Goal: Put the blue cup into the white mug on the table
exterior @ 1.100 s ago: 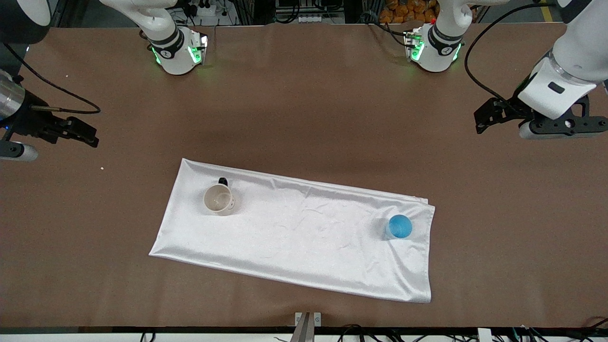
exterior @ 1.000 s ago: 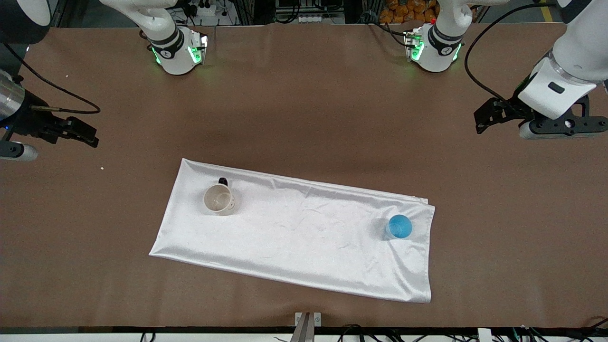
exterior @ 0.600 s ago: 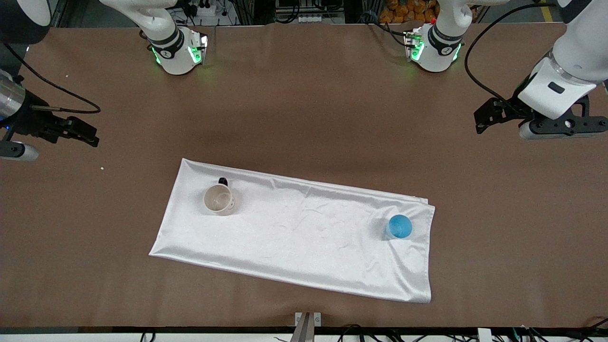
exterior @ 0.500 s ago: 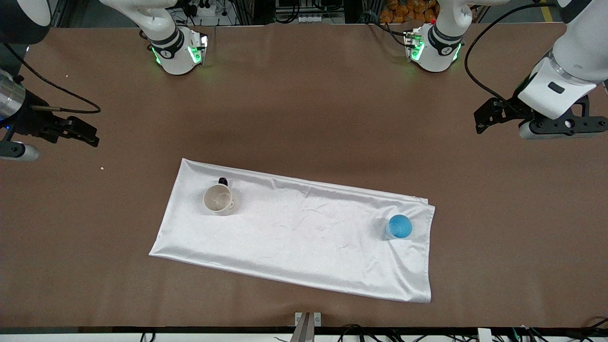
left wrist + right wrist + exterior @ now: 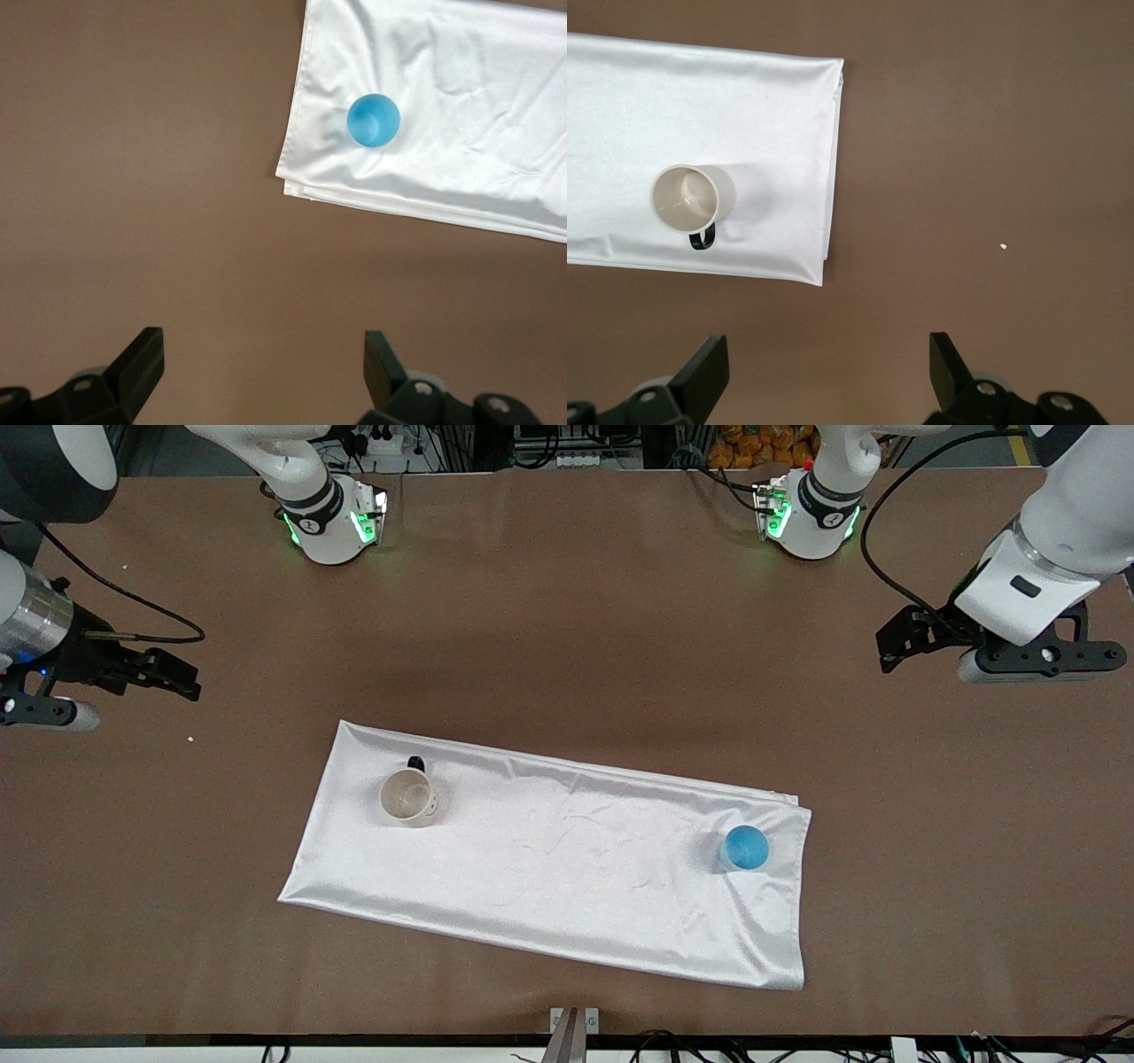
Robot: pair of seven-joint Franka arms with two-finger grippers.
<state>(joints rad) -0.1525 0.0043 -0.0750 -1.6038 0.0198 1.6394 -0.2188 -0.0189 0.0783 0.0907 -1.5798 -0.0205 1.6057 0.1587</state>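
The large flat brown matte table (image 5: pixel 567 602) carries a shiny white rectangular cloth (image 5: pixel 567 859), laid slightly askew and lightly wrinkled.

Small bright blue handleless cup (image 5: pixel 745 848): upright on the cloth, near the cloth's corner toward the left arm's end of the table. Open mouth faces up. Nothing touches it. The left wrist view shows the same cup (image 5: pixel 373 119) just inside the cloth's folded edge (image 5: pixel 425 106).

Small cream-white cylindrical mug with a black handle (image 5: pixel 408 796): upright on the cloth toward the right arm's end, well apart from the blue cup. Its handle points away from the front camera, toward the robot bases. The inside is off-white with nothing in it. In the right wrist view the mug (image 5: pixel 694 197) stands near the cloth's short edge (image 5: pixel 726 133).

Left gripper (image 5: pixel 1010 660): up in the air over bare table at the left arm's end, well apart from the cloth and the cup. The left wrist view shows its two black fingertips (image 5: pixel 142 363) spread wide, with only brown tabletop between them, nothing held.

Right gripper (image 5: pixel 44 708): in the air over bare table at the right arm's end, well apart from the mug. Fingertips (image 5: pixel 704 367) likewise spread wide, nothing between them.

A small white speck (image 5: pixel 1002 247) lies on the bare table between the right gripper and the cloth.
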